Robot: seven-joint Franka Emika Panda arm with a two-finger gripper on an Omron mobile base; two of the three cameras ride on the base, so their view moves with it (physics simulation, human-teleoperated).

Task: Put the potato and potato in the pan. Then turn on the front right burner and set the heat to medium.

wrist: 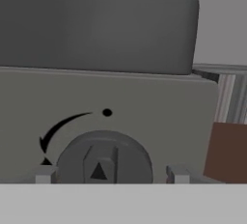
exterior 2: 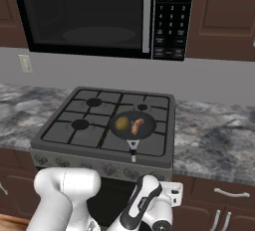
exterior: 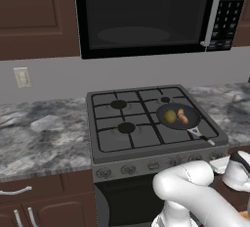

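Round potato [exterior: 170, 116], orange-brown potato [exterior: 182, 117] side by side in pan [exterior: 191, 111].

Matt dark pan [exterior: 177, 116] with a metal-tipped handle on a matt grey stove [exterior: 146, 156], beside a glossy veined marble counter [exterior: 44, 133].

Grey stove [exterior: 146, 145] between marble counters [exterior: 44, 138], pan [exterior: 177, 117] on front right burner

Franka arm [exterior: 195, 187], white with dark joints

Glossy white rounded casings, bulbous at the elbow and tapering into tubular links; a black band with a curved edge marks a joint in the forearm [exterior 2: 142, 205]; a white angular bracket sits beside it; the pincer [wrist: 111, 175] ends in two small pale grey squared fingertips [wrist: 44, 174].
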